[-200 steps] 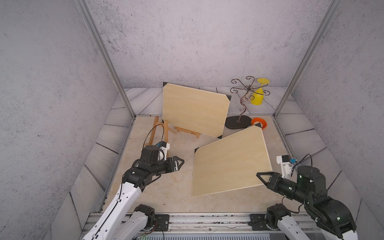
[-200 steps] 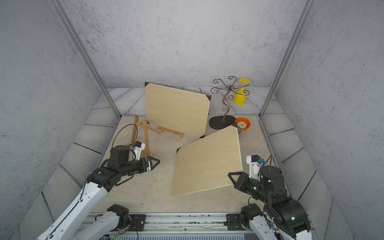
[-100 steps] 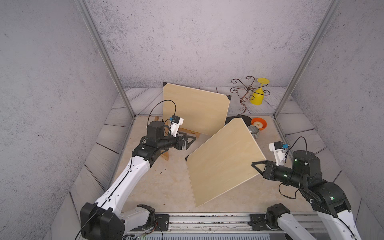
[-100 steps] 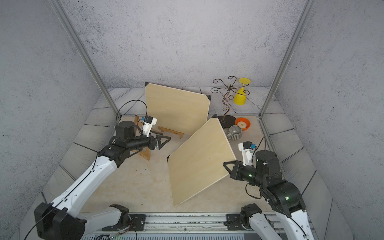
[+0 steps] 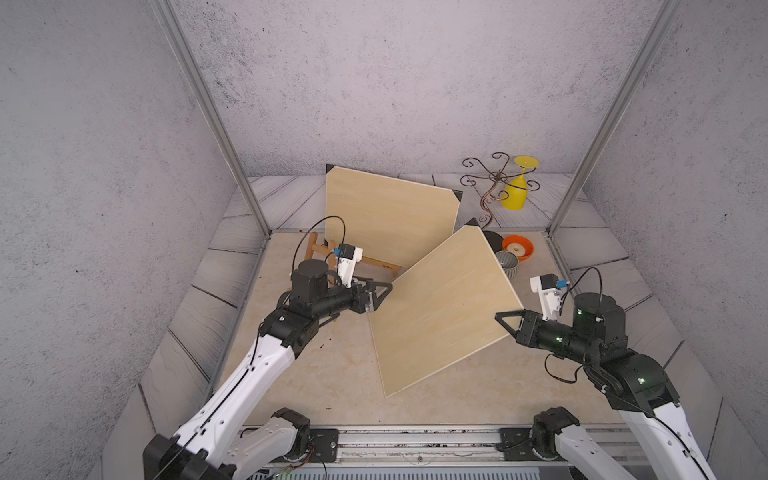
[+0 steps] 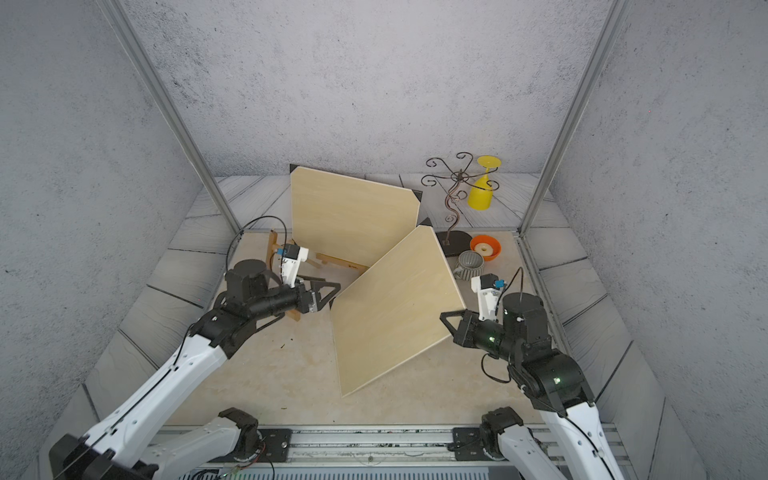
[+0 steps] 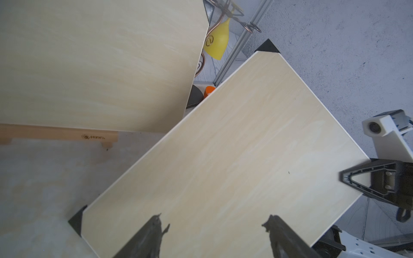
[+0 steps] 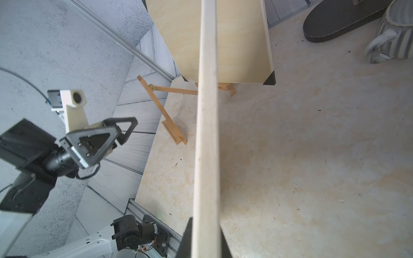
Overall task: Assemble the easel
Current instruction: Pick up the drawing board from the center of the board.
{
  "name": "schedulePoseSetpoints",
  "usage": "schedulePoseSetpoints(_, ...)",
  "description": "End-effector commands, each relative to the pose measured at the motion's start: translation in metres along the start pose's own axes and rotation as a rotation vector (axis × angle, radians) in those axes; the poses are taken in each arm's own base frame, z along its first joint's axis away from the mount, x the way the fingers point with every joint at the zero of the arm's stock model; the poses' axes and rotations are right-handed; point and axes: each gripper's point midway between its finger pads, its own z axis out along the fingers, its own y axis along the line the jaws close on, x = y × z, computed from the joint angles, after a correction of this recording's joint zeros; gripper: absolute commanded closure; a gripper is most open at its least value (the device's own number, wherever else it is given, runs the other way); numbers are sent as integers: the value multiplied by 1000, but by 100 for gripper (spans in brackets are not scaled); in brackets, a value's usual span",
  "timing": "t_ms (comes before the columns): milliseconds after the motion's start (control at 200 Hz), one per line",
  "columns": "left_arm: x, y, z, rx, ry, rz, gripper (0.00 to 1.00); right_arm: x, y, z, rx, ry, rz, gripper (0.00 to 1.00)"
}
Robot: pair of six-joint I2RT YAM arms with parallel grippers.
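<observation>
The wooden easel (image 5: 318,249) (image 6: 274,247) (image 8: 172,127) stands at the back left, and a pale board (image 5: 390,212) (image 6: 353,216) (image 7: 96,62) rests on its ledge (image 7: 58,134). My right gripper (image 5: 500,318) (image 6: 444,316) (image 8: 206,223) is shut on the right edge of a second pale board (image 5: 440,307) (image 6: 395,311) (image 7: 234,156). That board is tilted steeply, with one corner low near the table front. My left gripper (image 5: 384,293) (image 6: 332,293) (image 7: 214,220) (image 8: 127,131) is open beside this board's left edge, holding nothing.
At the back right stands a black curly wire stand (image 5: 494,183) with a yellow glass (image 5: 517,193) hanging upside down from it. An orange bowl (image 5: 518,248) and a grey ribbed mug (image 5: 508,265) sit behind the held board. Metal posts (image 5: 232,145) flank the table.
My left arm has reached from the front left to the held board's left edge, its gripper still open. My right gripper has raised the tilted board slightly and turned it a little.
</observation>
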Motion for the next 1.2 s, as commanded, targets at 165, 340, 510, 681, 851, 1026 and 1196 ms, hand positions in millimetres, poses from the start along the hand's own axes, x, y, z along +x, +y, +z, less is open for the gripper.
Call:
schedulePoseSetpoints(165, 2, 11, -45, -194, -26, -74, 19, -51, 89, -51, -368, -275, -89, 100)
schedulePoseSetpoints(340, 28, 9, -64, -209, 8, -269, 20, -51, 100, -73, -389, -315, -112, 100)
schedulePoseSetpoints(510, 40, 10, -83, -249, 19, -265, 20, -48, 116, -86, -449, -306, -122, 100)
schedulePoseSetpoints(681, 43, 32, -100, -416, 19, -246, 19, -64, 140, -100, -556, -362, -135, 100)
schedulePoseSetpoints(851, 12, 62, -115, -630, -40, -173, 20, -74, 143, -104, -537, -411, -181, 100)
schedulePoseSetpoints(1026, -26, 94, -101, -704, -94, -170, 24, -80, 148, -118, -503, -467, -235, 100)
schedulePoseSetpoints(1196, -38, 120, -74, -709, -122, -61, 24, -95, 153, -139, -450, -560, -254, 100)
